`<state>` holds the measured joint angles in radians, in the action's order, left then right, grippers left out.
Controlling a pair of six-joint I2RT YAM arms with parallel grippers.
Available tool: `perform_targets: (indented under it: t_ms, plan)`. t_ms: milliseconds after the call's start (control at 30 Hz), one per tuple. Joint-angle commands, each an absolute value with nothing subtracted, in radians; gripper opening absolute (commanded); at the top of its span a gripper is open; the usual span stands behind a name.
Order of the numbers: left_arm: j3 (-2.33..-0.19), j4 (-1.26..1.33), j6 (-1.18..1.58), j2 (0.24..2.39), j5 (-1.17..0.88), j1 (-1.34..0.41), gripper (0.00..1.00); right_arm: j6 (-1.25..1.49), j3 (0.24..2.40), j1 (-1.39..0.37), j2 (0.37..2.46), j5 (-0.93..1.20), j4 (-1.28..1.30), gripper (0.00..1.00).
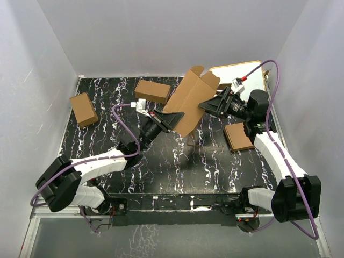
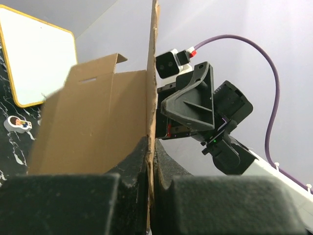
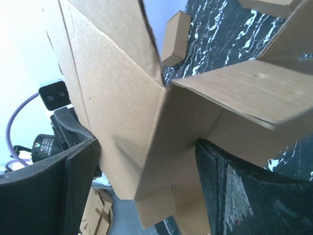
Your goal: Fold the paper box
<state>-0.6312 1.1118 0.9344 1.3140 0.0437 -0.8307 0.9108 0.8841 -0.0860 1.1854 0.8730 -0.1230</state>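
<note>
Paper box [image 1: 188,102] up off the bench [image 1: 161,166], above its far middle, between the two arms. Part-folded and tilted, broad panel sloping down toward the near side, open flaps pointing far and right, one tabbed flap topmost.

Left jaws pinched shut on the thin edge of a box panel, at the box's near left side. In the left wrist view, cardboard edge upright and clamped between the two dark fingers [image 2: 63,200], the box [image 2: 98,122] spreading off to the left of that edge, slot cut near its top.

Right jaws wide apart, at the right side of the box, straddling a folded corner. In the right wrist view, cardboard [image 3: 122,98] filling the gap from one finger [image 3: 63,196] across to the other, seemingly touching both; squeezed or merely bracketed, cannot tell.

Elsewhere on the bench: one short brown carton [image 1: 84,109] at the far left, another [image 1: 152,91] just left of the raised box, well apart from each other; flat brown pile of sheets [image 1: 238,136] on the right, below the right arm [image 1: 274,150]; white board with a yellow rim [image 1: 236,72] in the far right corner
</note>
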Motion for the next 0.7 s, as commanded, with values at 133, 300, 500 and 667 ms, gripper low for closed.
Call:
perform_targets:
  t_ms: [133, 300, 500, 667]
  plan:
    - [-0.677, 1.241, 0.991, 1.381, 0.035, -0.853, 0.0, 1.049, 0.843, -0.097, 1.171, 0.943, -0.354, 0.75]
    - [-0.682, 1.246, 1.006, 1.408, 0.045, -0.856, 0.0, 1.071, 0.818, -0.098, 1.16, 0.947, -0.4, 0.55]
    - [-0.668, 1.238, 1.01, 1.4, 0.067, -0.856, 0.0, 1.1, 0.792, -0.098, 1.148, 0.937, -0.421, 0.3]
    - [-0.663, 1.227, 1.01, 1.396, 0.077, -0.856, 0.0, 1.111, 0.778, -0.097, 1.149, 0.945, -0.448, 0.09]
